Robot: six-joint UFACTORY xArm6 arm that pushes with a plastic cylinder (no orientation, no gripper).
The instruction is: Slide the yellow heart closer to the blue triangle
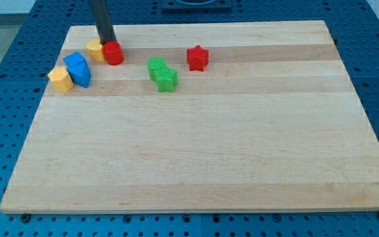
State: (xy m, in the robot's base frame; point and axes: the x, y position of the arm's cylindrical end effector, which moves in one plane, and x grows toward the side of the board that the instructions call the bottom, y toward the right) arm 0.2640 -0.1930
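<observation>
Bare wood fills the lower half of the frame, where the board [196,164] lies nearest the camera and carries no blocks at all. Everything sits in the upper third.

Near the upper left of the frame, a yellow block [60,79] of unclear shape touches a blue block [78,69], which looks like two blue pieces pressed together; which of them is the blue triangle cannot be told at this size. Just up and right of that cluster, a second yellow block [97,50], probably the yellow heart, rests against a red block [113,52], roundish in outline. My tip [108,41] stands right at the top edge of that pair, over the seam between yellow and red, seemingly touching both. The rod has no jaws, so nothing is gripped or held; it can only push.

Toward the upper middle, a green block [161,73], apparently two green pieces joined, sits well apart from the rest, and a red star [197,58] lies just to its right.

As for progress, the likely heart is already near the blue cluster, with only a small gap between them. What seems left is a short push down and left to close that gap, without dragging the red block along.
</observation>
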